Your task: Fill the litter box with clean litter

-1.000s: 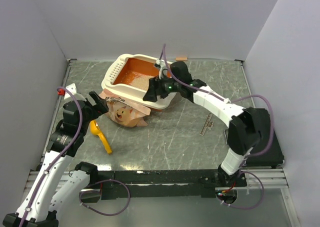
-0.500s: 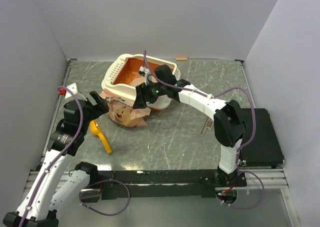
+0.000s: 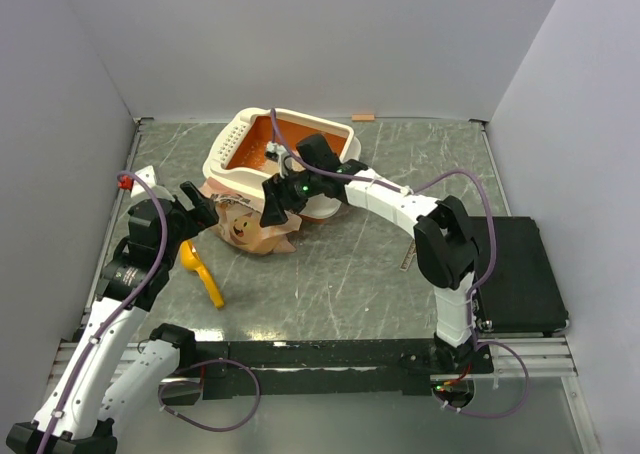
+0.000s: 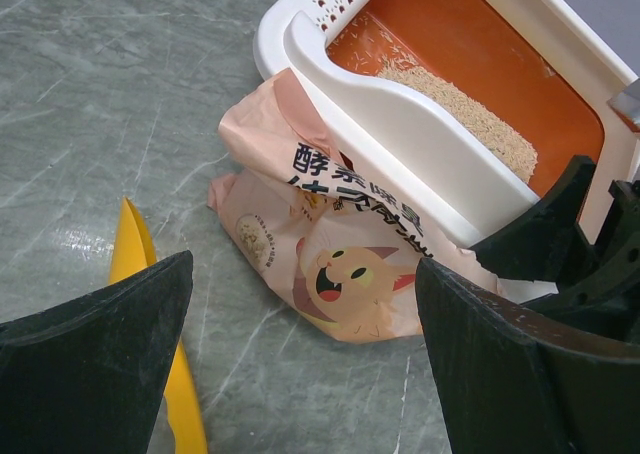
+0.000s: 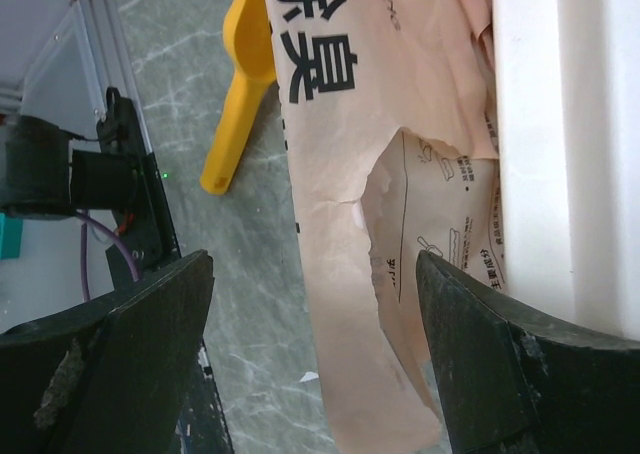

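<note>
The litter box stands at the back of the table, cream-rimmed and orange inside. In the left wrist view a strip of pale clean litter lies along its near inner wall. A crinkled tan paper bag lies against the box's near side. My right gripper hangs open just above the bag's right end, next to the white box wall, with the bag's upper edge between its fingers. My left gripper stands open left of the bag, empty.
A yellow scoop lies on the table in front of the bag, near the left gripper. A flat black box sits at the right edge. A small orange tag lies by the back wall.
The right arm has swung left and down, from over the box's near rim to above the bag. The left arm has stayed where it was.
</note>
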You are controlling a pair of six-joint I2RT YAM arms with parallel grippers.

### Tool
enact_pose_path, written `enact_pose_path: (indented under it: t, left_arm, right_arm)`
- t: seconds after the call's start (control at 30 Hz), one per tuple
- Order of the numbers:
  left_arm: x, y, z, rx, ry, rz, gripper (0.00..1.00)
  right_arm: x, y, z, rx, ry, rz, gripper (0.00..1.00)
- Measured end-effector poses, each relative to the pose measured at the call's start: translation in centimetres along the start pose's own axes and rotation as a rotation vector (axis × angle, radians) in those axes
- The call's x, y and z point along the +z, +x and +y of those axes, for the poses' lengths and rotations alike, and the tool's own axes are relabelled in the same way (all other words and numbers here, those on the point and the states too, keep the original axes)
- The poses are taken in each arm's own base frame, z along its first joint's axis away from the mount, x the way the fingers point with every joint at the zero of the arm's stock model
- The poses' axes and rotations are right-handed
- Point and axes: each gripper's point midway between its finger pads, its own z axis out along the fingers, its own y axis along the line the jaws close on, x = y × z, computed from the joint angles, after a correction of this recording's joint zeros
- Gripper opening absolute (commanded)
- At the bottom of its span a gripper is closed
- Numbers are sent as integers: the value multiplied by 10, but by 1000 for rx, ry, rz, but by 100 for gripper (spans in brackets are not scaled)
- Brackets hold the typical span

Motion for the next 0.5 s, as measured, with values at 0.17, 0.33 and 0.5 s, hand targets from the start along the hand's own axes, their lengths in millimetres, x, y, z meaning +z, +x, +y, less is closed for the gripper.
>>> enact_pose_path:
  t: [0.17, 0.33, 0.5]
  left_arm:
    - [0, 0, -1, 0, 5, 3, 97]
    - [0, 1, -1, 0, 9, 5, 97]
    - [0, 1, -1, -1, 10, 6, 97]
  right_arm:
    - [3, 9, -1, 2, -4, 28, 76]
    - [4, 11, -1, 2, -7, 35, 64]
    - [4, 15, -1, 5, -8, 43, 55]
